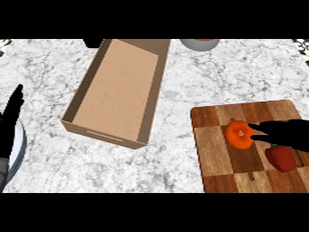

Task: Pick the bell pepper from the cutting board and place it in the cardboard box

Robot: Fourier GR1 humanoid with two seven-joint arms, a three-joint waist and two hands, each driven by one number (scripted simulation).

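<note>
1. The counter [250, 72] carries everything. It shows bare room between box and board, and from 12 to 3 o'clock of the view.
2. The cardboard box [120, 86] lies at 10 to 11 o'clock from the board. It is open on top and nothing shows inside, so it can take a load from above. Its long near wall faces the board, and any carry must rise over it.
3. The cutting board [214, 158] sits at 4 o'clock of the view, well apart from the box. Its left edge is bare.
4. The right hand [294, 133] enters from 3 o'clock over the board. Its fingers are stretched out, not curled. The tips touch the pepper's 3 o'clock side. Judged: it has hold of nothing yet.
5. The left hand [9, 113] rests open, fingers up, at 9 o'clock of the view, clear of the box.
6. The bell pepper [237, 134], taken to be the orange rounded piece, lies on the board's upper middle.
7. A red piece [282, 159] lies just beside the bell pepper at its 4 o'clock, partly under the right hand. A closing grasp could nudge it.
8. A grey vessel [198, 44] stands at 12 o'clock, beyond the box.
</note>
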